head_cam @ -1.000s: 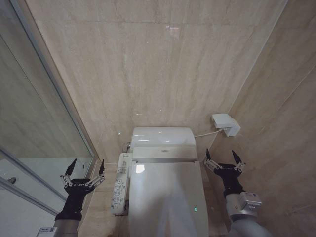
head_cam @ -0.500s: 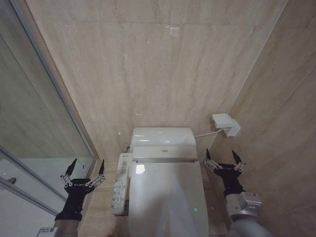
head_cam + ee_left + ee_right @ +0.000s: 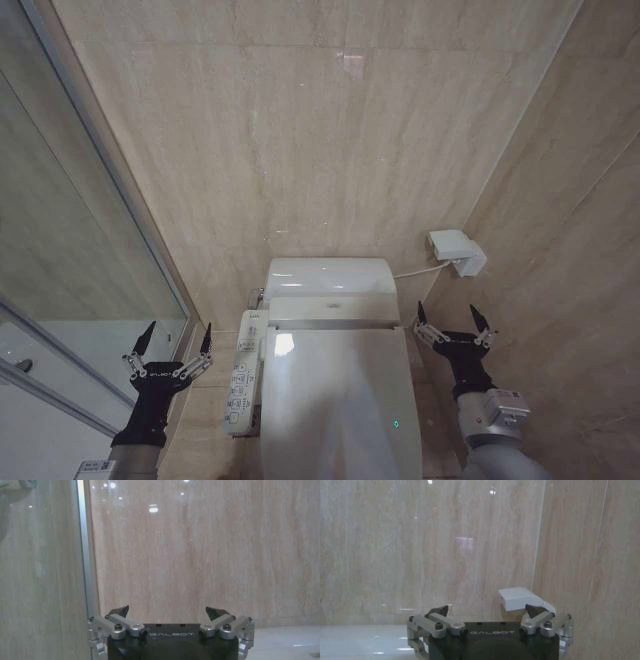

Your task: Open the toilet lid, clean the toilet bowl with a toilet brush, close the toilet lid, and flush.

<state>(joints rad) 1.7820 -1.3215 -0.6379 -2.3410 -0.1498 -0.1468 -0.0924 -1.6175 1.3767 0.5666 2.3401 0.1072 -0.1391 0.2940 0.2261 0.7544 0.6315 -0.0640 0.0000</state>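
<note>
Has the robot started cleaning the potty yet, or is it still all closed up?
Nothing looks done yet. The toilet lid is down and covers the bowl. The left gripper hangs open beside the button panel, and the right gripper hangs open on the other side; both are empty and touch nothing. Opening the lid, brushing, closing and flushing are all left.

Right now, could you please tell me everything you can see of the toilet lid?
The toilet lid is a large, glossy white cover that looks like plastic, smooth on top with a bright reflection near its hinge end. It lies shut, flat over the toilet bowl, its near end cut off by the picture's edge. Nothing touches it; the left gripper and right gripper flank it, both open.
</note>
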